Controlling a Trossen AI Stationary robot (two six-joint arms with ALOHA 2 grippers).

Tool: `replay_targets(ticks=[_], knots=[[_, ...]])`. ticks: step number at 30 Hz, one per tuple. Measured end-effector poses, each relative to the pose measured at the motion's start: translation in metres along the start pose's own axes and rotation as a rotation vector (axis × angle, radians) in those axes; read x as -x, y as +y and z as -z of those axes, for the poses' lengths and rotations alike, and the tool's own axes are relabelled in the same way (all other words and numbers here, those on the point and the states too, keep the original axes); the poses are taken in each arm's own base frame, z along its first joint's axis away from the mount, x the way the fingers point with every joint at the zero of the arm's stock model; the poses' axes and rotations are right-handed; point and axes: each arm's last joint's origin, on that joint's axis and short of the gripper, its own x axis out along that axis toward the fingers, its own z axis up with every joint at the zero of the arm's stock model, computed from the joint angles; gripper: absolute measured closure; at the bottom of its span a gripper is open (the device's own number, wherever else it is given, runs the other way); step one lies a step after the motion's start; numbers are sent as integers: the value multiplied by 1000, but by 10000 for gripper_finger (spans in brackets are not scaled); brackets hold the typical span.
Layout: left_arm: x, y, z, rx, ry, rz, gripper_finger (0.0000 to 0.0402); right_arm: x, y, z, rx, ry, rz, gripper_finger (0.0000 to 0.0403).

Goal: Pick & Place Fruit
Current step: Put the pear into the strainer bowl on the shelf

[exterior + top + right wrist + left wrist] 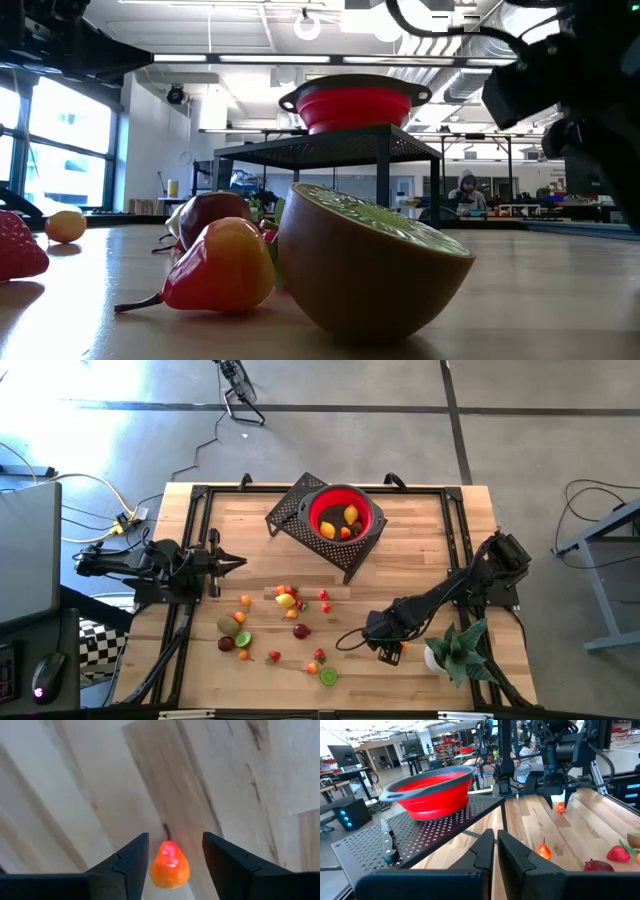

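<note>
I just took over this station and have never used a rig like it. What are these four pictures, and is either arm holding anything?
Two dark robot arms work at a wooden table. One camera looks straight down, one sits at tabletop height, and one rides each wrist. Toy fruits lie scattered on the wood; a red bowl already holding a few stands on a black perforated stand. The right gripper is open, its fingers either side of a small orange-red pear on the table, not gripped yet. The left gripper waits at the left edge, shut and empty.

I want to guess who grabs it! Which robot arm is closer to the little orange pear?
Right. Its open end effector straddles the orange pear; the left end effector waits across the table.
</note>
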Motion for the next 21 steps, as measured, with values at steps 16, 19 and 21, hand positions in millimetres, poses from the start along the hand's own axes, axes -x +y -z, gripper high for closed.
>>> replay_targets(ticks=[16, 19, 21], knots=[[0, 0, 2, -20, 19, 3, 382, -10, -2, 4, 5, -11, -6, 225], [0, 0, 3, -24, 29, 5, 382, -10, 1, 8, 16, -15, -1, 225], [0, 0, 3, -25, 29, 5, 382, -11, 2, 10, 9, -20, 5, 224]])
